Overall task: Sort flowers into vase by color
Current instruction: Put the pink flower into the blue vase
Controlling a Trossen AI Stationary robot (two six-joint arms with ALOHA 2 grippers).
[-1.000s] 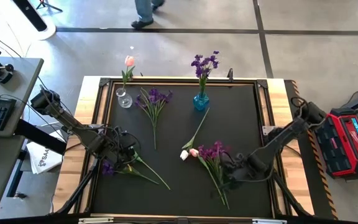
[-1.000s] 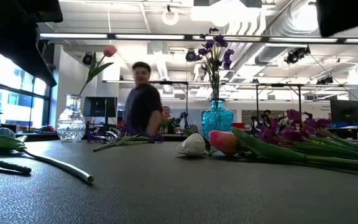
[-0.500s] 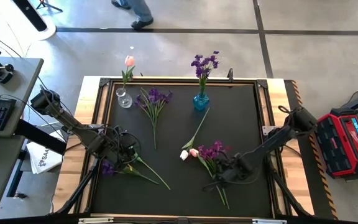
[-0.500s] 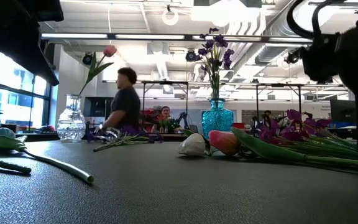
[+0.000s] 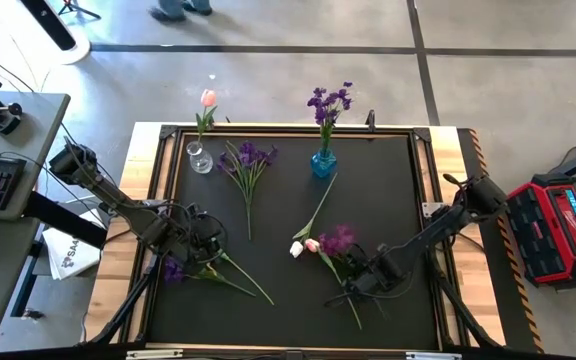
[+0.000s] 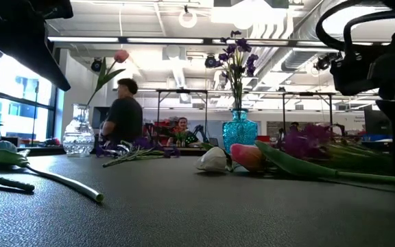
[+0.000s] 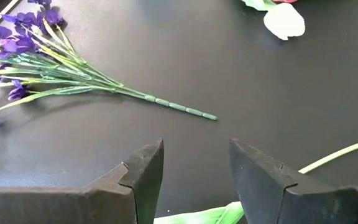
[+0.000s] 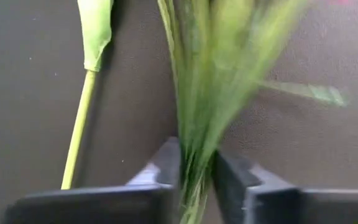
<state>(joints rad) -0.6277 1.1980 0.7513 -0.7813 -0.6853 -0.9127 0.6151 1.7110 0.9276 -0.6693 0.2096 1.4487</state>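
Observation:
My right gripper point(image 5: 361, 283) is shut on the stems of a purple bunch point(image 5: 336, 239) lying right of the table's middle. White point(image 5: 296, 249) and pink point(image 5: 312, 244) tulip buds lie beside its blooms. My left gripper point(image 7: 194, 149) is open and hovers near the table's left side point(image 5: 206, 243) over a green stem point(image 5: 243, 278); it touches nothing. Another purple bunch point(image 7: 36, 59) lies flat farther back. A clear vase point(image 5: 200, 158) holds a pink tulip, and a blue vase point(image 5: 323, 163) holds purple flowers. My right gripper pinches the purple bunch's bundled green stems point(image 8: 194, 168) between its two fingers, partway along their length. The fingers come slanting down from the table's right. The bloom end point(image 6: 307, 140) shows blurred in the low view; whether it is clear of the table I cannot tell.
A loose tulip stem with a leaf point(image 8: 82, 112) lies beside the held stems. A raised frame point(image 5: 158, 200) runs round the dark mat. Both vases stand near the far edge. A person point(image 6: 121, 113) walks in the room beyond the table.
My right gripper has moved toward the table's left and slightly toward its near edge, onto the purple bunch's stems. The bunch has shifted a little with it, and its blooms now show blurred. The person behind the table has walked toward the left.

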